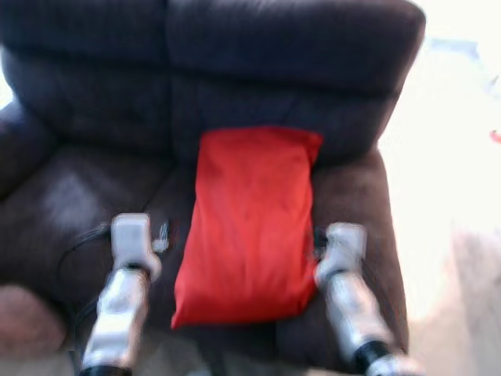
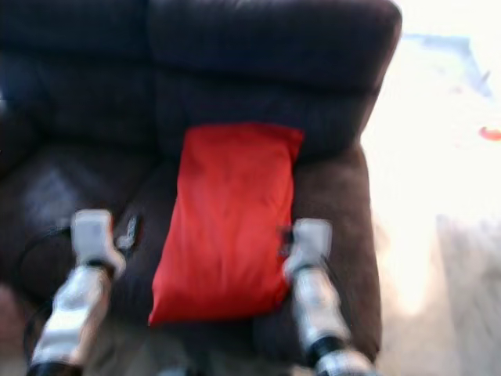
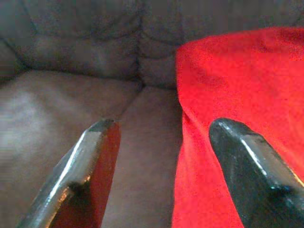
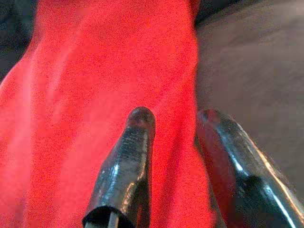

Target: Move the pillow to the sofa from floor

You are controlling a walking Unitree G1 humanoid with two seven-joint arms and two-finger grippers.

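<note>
The red pillow (image 1: 250,223) lies lengthwise on the seat of the dark brown sofa (image 1: 86,196), its top end resting against the backrest. My left gripper (image 3: 161,126) is open just off the pillow's left edge, above the bare seat cushion. My right gripper (image 4: 175,116) is at the pillow's right edge. Its fingers stand a small gap apart over the red fabric, one fingertip (image 4: 140,116) above the pillow and the other by the seat. Both silver arms, left (image 1: 121,305) and right (image 1: 348,298), reach in from the sofa's front. The head views are blurred.
The sofa's right edge (image 1: 383,227) runs close beside my right arm. Beyond it lies bright, sunlit floor (image 1: 446,204) with a small red object (image 1: 495,137) far right. A brownish rounded shape (image 1: 23,321) sits at the lower left.
</note>
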